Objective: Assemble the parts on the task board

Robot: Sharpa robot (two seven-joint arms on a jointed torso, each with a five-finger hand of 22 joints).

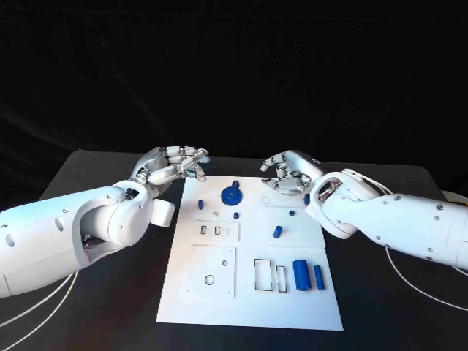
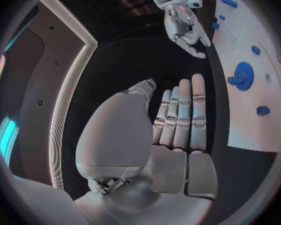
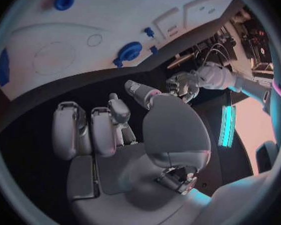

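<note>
hovering just past the far edge of the flat white rectangular task board [image 1: 250, 300] on the black desk [image 1: 392, 307], the silver left hand [image 1: 174, 165] and the silver right hand [image 1: 288, 174] both hold nothing; left fingers lie straight, right fingers loosely curled. judging by this, assembly has barely begun: a round blue gear [image 1: 232, 195] and small blue pegs [image 1: 292, 214] sit near the board's far end, while two blue cylinders [image 1: 301, 275] lie beside empty slots near its near end.
</note>
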